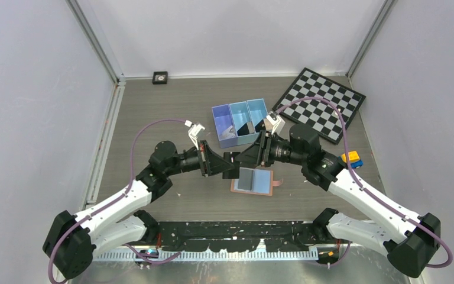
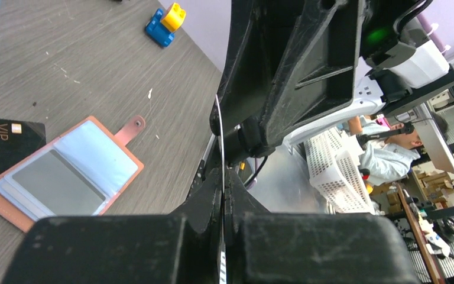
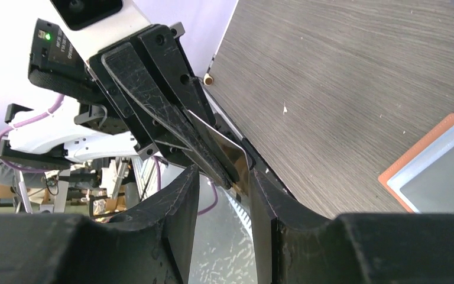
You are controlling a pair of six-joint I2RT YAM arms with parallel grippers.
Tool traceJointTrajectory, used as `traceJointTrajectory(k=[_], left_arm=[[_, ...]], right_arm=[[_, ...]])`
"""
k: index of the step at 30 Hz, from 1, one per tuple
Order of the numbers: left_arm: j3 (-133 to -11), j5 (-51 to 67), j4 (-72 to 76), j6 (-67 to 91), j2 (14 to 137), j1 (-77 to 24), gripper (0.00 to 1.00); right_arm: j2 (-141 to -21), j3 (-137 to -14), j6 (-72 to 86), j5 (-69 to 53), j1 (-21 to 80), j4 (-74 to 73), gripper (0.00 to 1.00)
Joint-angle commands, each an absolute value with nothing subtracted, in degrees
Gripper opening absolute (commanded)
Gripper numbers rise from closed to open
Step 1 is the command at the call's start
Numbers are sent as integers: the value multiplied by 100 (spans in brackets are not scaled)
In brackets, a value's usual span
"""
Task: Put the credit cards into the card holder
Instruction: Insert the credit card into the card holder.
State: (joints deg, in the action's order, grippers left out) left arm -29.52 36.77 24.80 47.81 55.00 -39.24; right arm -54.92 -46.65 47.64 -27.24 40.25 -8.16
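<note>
Left jaws clamped on credit card (image 3: 227,151); right jaws apart, straddling it.

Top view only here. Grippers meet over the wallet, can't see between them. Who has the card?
Observer: The left gripper is shut on the card; the right wrist view shows it clamped between those fingers.
Operator: Right one closed on it?
Observer: No. The right gripper is open, its fingers standing either side of the card's free corner.
Operator: Any other card near the wallet?
Observer: Yes. The left wrist view shows a black VIP card lying flat against one long edge of the open wallet.
</note>
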Motion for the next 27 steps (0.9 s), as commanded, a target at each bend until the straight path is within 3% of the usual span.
traceJointTrajectory(k=[1, 27], left_arm=[[-2868, 3717, 3452, 5064, 5441, -3965, 0], [-2796, 3306, 3087, 4856, 5001, -3964, 0]], right_arm=[[-5558, -4515, 5200, -2833, 4056, 274, 41], [-5409, -4317, 4970, -2387, 4059, -184, 38]])
